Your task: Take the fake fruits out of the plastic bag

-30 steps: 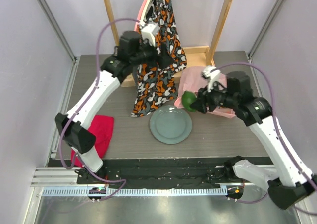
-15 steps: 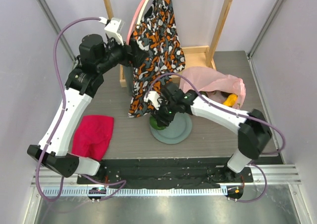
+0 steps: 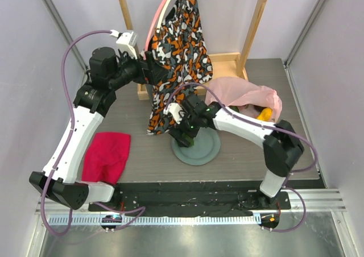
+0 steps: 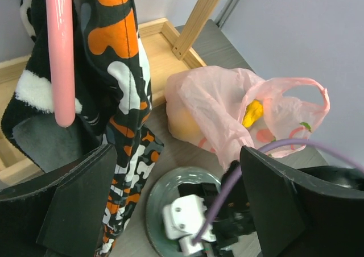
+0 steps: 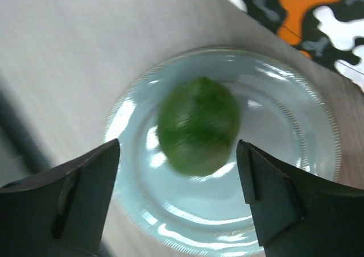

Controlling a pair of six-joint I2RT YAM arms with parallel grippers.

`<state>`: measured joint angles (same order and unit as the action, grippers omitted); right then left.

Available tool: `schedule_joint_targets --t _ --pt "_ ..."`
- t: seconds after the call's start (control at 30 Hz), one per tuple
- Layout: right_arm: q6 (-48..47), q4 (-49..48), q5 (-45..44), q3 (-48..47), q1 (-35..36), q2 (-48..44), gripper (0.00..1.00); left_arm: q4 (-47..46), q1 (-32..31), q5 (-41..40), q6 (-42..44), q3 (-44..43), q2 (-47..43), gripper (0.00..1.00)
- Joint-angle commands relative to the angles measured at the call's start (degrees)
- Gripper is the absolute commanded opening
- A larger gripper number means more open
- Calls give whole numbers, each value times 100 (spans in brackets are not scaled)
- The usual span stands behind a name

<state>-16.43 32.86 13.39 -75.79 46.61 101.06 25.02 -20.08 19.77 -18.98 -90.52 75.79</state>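
The right pincer (image 5: 177,174) hangs spread and empty over the grey-green plate (image 5: 298,154) at the middle of the table (image 3: 142,154), so the green fruit (image 5: 198,126) lies free on it, while the left pincer (image 4: 179,206), likewise spread and empty, hovers high by the hanging cloth, clear of the far-right plastic bag (image 4: 210,95) holding a yellow-orange fruit (image 4: 251,112).

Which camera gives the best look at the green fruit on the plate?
Right wrist view: the green fruit lies unobstructed, slightly blurred, on the plate. In the top external view the right claw hides most of it; in the left wrist view it is hidden entirely.
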Motion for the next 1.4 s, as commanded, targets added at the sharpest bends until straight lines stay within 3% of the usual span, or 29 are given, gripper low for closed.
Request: schedule_joint_targets --t 0.0,0.2,0.4,0.63,0.83,0.9,0.97,1.0,1.07,1.1,1.2,1.37 --pt "314 273 1270 -481 -310 -1472 91 -419 21 237 -264 -53 -214 94" --pt "1027 668 1070 -604 -915 -3125 90 -471 -206 1010 -230 -940 321 81" --pt "1071 977 790 -463 -1777 -3917 89 -401 -1251 1117 297 -301 805 84" --pt "984 1089 -1125 142 -2138 -4138 66 -33 -2500 160 1124 35 1472 90" --pt "1264 1171 -1312 643 -2165 -3804 57 109 -2905 -333 1336 -54 1983 89" --pt "1300 1056 -1549 732 -2217 -3690 54 21 -2905 -822 1161 52 2097 86" --pt "1247 924 -1594 811 -2401 -3549 51 -23 -2871 -949 1029 122 2168 54" --pt "1221 889 -1602 829 -2472 -3488 50 -23 -2853 -914 967 140 2151 23" --pt "1151 801 -1585 873 -2586 -3251 48 -58 -2835 -861 836 306 2098 6" --pt "994 757 -1594 925 -2622 -3154 46 -102 -2835 -774 826 385 2054 0" --pt "887 546 -1761 1355 -2631 -2925 45 -163 -2835 -659 712 702 1923 0" --pt "1036 1046 -1418 1883 -2499 -3162 40 -41 -2835 -500 440 1123 1598 0"
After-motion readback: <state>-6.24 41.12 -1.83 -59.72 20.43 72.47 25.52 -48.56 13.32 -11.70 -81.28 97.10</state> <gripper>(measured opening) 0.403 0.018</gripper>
